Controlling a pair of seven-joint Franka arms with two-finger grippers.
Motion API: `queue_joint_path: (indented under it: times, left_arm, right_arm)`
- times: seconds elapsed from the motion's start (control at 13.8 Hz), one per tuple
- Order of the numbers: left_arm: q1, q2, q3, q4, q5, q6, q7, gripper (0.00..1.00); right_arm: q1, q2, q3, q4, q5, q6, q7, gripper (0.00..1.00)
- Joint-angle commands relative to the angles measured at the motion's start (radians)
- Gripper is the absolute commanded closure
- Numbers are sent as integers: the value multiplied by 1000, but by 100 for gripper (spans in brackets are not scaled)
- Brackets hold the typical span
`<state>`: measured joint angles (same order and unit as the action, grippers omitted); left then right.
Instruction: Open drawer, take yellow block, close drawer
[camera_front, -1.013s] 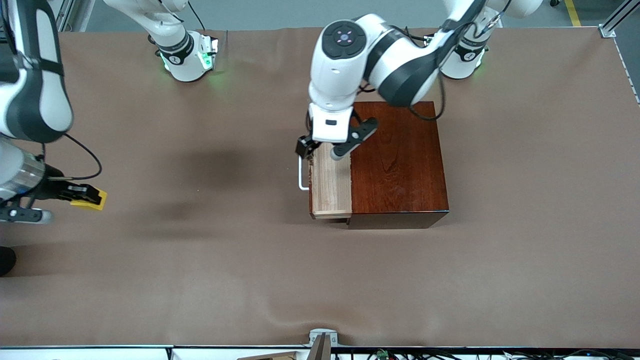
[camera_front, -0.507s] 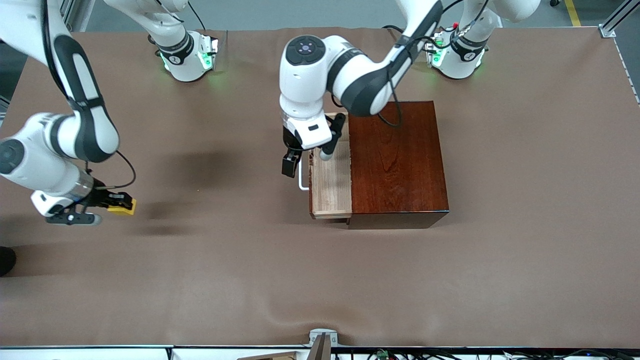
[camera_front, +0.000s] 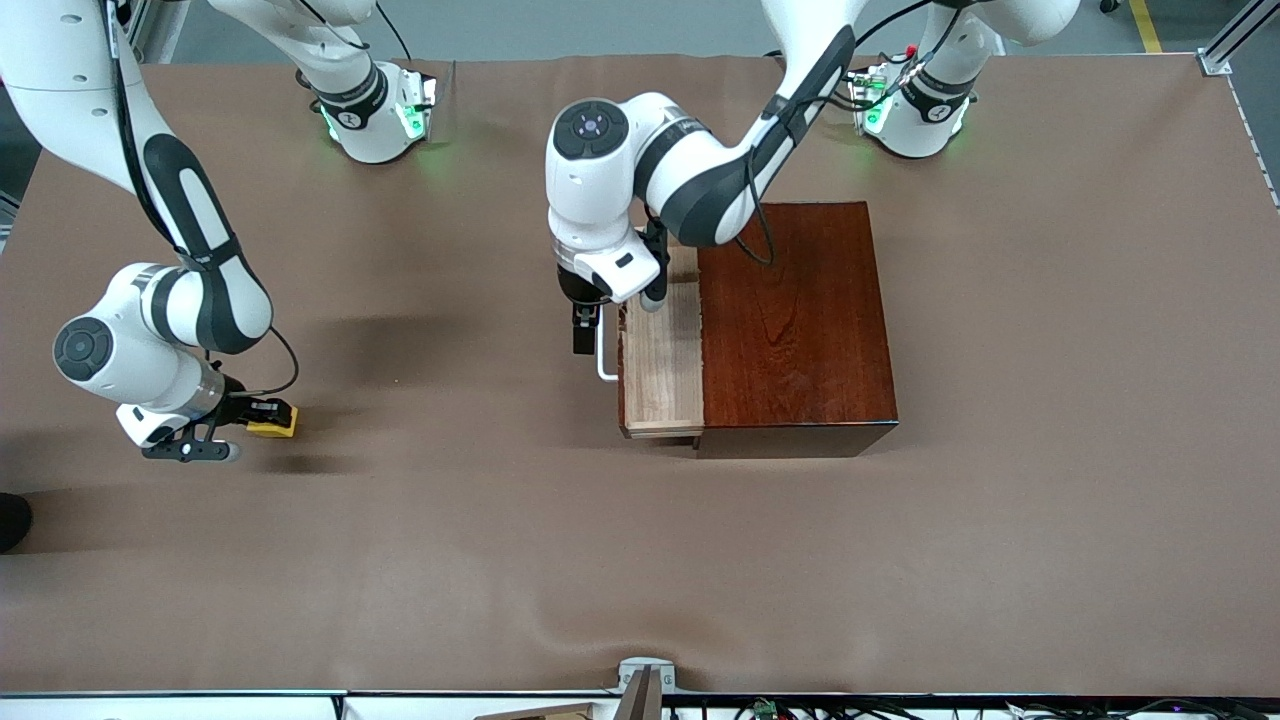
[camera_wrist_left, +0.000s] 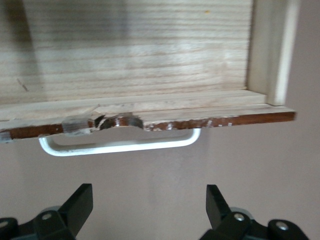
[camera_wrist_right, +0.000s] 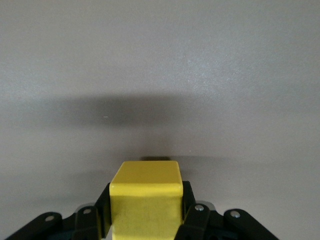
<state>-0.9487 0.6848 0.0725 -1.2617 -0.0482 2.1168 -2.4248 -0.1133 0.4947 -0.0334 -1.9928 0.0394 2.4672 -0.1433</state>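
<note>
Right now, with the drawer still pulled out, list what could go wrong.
1. The left gripper, open by the white handle, could slip past it and jam the drawer askew while pushing.
2. The right gripper, shut on the yellow block over the table, might drop it if opened high.

A brown cloth (camera_front: 700, 560) covers the whole table.
</note>
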Motion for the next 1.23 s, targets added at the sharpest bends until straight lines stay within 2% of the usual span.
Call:
queue_joint_path:
  times: [0.0, 0.07, 0.14, 0.22, 0.29, 0.36, 0.51, 0.65, 0.87, 1.16]
  left_arm:
    - [7, 30, 7, 25, -62, -1, -19, 0]
    - [19, 36, 7, 27, -80, -3, -13, 0]
    - [21, 38, 6, 25, -84, -12, 3, 0]
    - [22, 39, 6, 22, -96, -21, 22, 0]
    - [22, 48, 6, 22, -104, -38, 47, 0]
    - [22, 51, 6, 22, -104, -43, 61, 0]
    - [22, 65, 6, 21, -104, -44, 66, 0]
    - [22, 71, 6, 21, -104, -52, 67, 0]
    - [24, 71, 6, 21, -104, -130, 90, 0]
    - [24, 62, 12, 21, -96, -221, 93, 0]
  right_arm:
    - [-16, 25, 15, 16, 22, -4, -21, 100]
    - [-17, 30, 15, 22, 22, -5, -21, 100]
    - [-16, 39, 15, 28, 22, -5, -16, 86]
    - [-16, 44, 15, 38, 22, -7, -9, 59]
    - [-14, 47, 15, 54, 22, -17, -7, 19]
    - [-16, 45, 15, 66, 22, -22, -13, 0]
    - [-14, 7, 20, 95, 22, -109, -18, 0]
    - [-13, -53, 20, 181, 22, -322, -12, 0]
    - [-8, -139, 21, 313, 20, -606, -10, 0]
    - [-5, -304, 21, 342, 10, -767, 31, 0]
